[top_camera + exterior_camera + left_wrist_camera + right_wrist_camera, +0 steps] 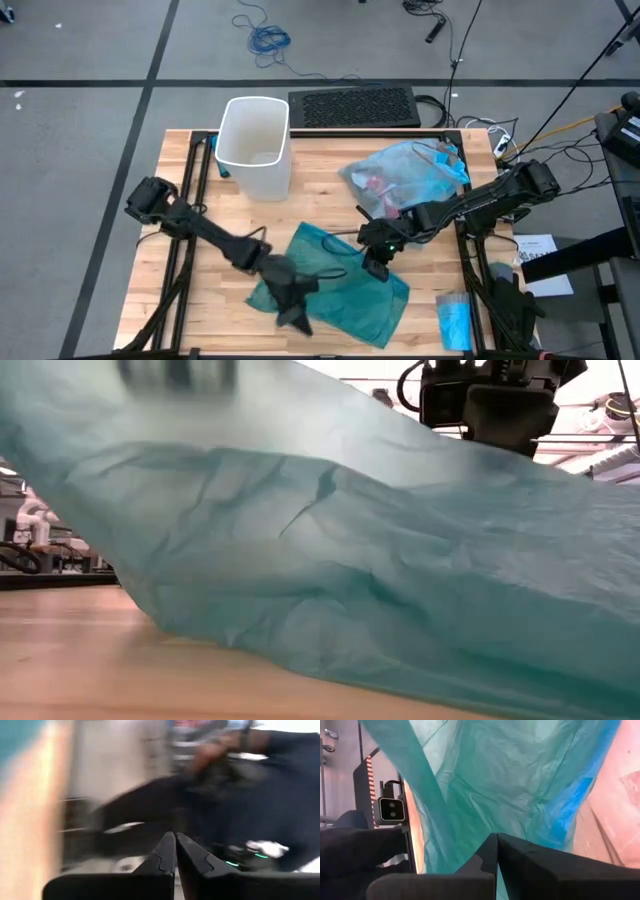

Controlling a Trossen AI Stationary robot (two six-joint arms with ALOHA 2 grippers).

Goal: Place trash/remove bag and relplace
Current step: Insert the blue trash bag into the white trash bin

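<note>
Table (pixel 330 150) of pale wood planks; grey floor (pixel 90 40) around.

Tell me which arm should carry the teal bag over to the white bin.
Right, probably. The right gripper is shut on the teal bag and nearer the white bin; the left gripper, shut, is swinging above the bag's front left part.

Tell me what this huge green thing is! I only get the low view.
Observer: It's a teal-green bag lying crumpled on the front half of the table.
Operator: Where's the bin?
Observer: The white bin stands at the back left, with no liner showing in it.
Operator: And the trash?
Observer: The trash sits inside the pale blue bag at the back right, just beyond the shut right end effector.
</note>
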